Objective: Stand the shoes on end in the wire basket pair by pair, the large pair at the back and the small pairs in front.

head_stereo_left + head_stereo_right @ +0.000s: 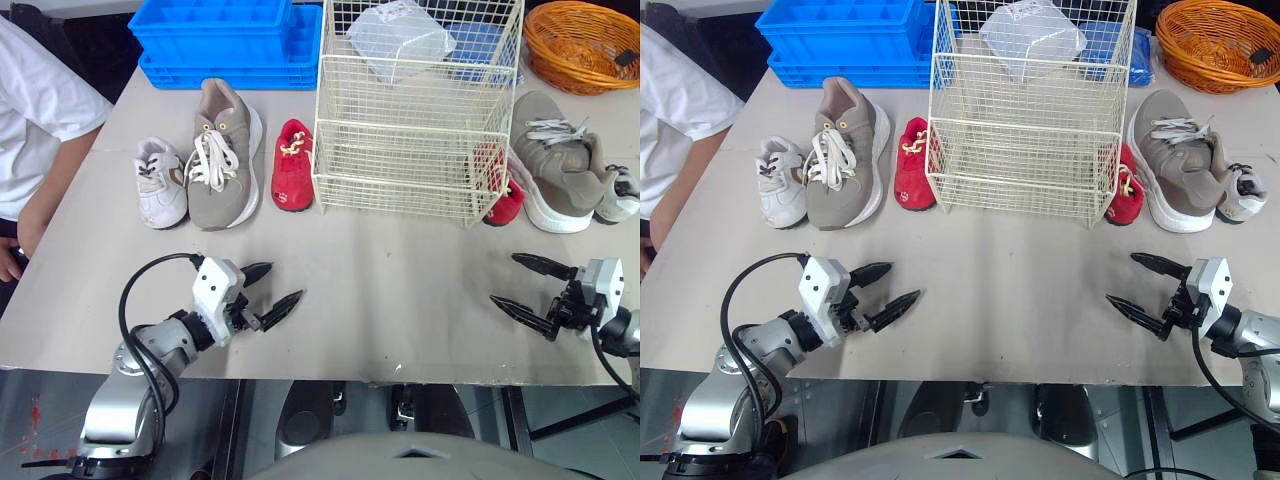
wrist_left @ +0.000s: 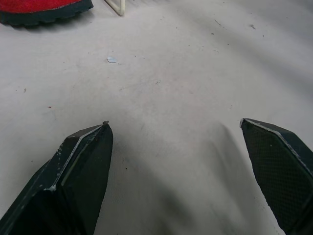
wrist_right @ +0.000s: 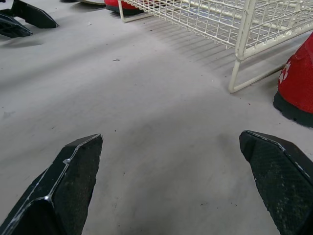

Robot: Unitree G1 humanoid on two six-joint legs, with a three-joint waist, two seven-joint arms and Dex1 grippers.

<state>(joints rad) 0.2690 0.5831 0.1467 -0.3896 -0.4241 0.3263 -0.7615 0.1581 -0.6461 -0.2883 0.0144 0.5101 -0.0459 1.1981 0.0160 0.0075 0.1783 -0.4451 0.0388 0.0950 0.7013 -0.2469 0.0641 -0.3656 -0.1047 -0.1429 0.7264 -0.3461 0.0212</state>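
Note:
A cream wire basket (image 1: 415, 140) stands at the table's middle back, with no shoes in it. To its left lie a small white shoe (image 1: 160, 183), a large grey sneaker (image 1: 225, 152) and a small red shoe (image 1: 293, 165). To its right lie the other red shoe (image 1: 503, 195), the other grey sneaker (image 1: 553, 172) and a white shoe (image 1: 620, 195) partly behind it. My left gripper (image 1: 268, 289) is open near the front edge, well short of the left shoes. My right gripper (image 1: 528, 283) is open at the front right, holding nothing.
A blue crate (image 1: 228, 40) sits at the back left and an orange woven basket (image 1: 585, 42) at the back right. A clear plastic bag (image 1: 400, 38) lies behind the wire basket. A person in a white shirt (image 1: 35, 130) stands at the table's left side.

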